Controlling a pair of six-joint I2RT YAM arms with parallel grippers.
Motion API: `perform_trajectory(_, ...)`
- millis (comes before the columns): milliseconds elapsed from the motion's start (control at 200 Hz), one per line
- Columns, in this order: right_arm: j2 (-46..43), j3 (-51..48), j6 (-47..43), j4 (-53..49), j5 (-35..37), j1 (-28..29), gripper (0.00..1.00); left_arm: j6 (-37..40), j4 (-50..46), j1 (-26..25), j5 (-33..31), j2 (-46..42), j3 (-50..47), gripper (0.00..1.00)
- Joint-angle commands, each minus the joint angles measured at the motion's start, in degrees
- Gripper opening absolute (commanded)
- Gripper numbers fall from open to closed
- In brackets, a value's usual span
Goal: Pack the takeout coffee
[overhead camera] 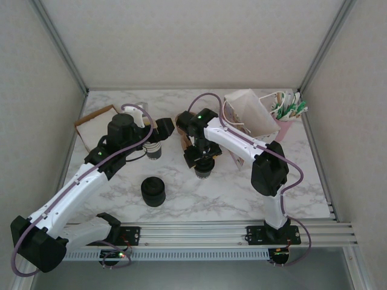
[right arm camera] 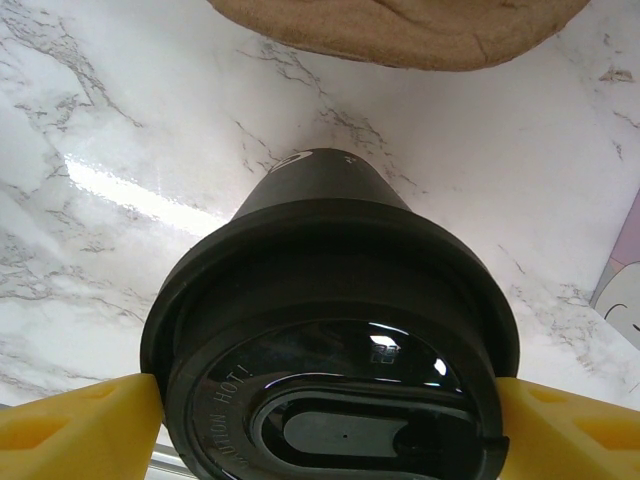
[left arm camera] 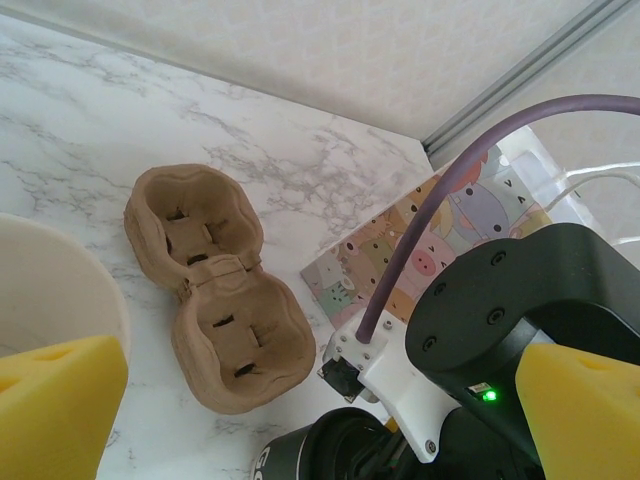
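Observation:
The takeout coffee [right arm camera: 330,300], a dark-walled cup with a round black lid, sits between the yellow pads [right arm camera: 75,425] of my right gripper [right arm camera: 330,425], which is open at the lid's rim. From above, that cup [overhead camera: 204,171] stands under the right gripper [overhead camera: 204,163] mid-table. A brown two-cup pulp carrier [left arm camera: 215,290] lies just beyond it on the marble, and its edge [right arm camera: 400,25] shows in the right wrist view. My left gripper [left arm camera: 320,410] stands wide open with nothing between its pads [left arm camera: 55,400]. The cream rim of a lidless cup [left arm camera: 50,290] is by its left pad.
A squat black stack of lids [overhead camera: 153,191] stands near the front. The stack of cream-rimmed cups [overhead camera: 155,150] is under the left gripper [overhead camera: 163,129]. A paper bag [overhead camera: 248,112], a pink cup of sachets [overhead camera: 284,121], a cardboard box [overhead camera: 94,124] and a colourful card [left arm camera: 440,240] line the back.

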Motion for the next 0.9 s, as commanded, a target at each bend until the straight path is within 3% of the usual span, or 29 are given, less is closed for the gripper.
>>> perform_trajectory(0,0.62,-0.75,0.39,-1.00,0.45,-0.46,0.83,-0.19,1.23,0.50,1.21,0.09,0.77,1.00)
perform_trajectory(896,1.19,-0.22,0.72,-0.91,1.40,-0.46,0.78,-0.37,2.02,0.49,2.33,0.64,0.85,1.00)
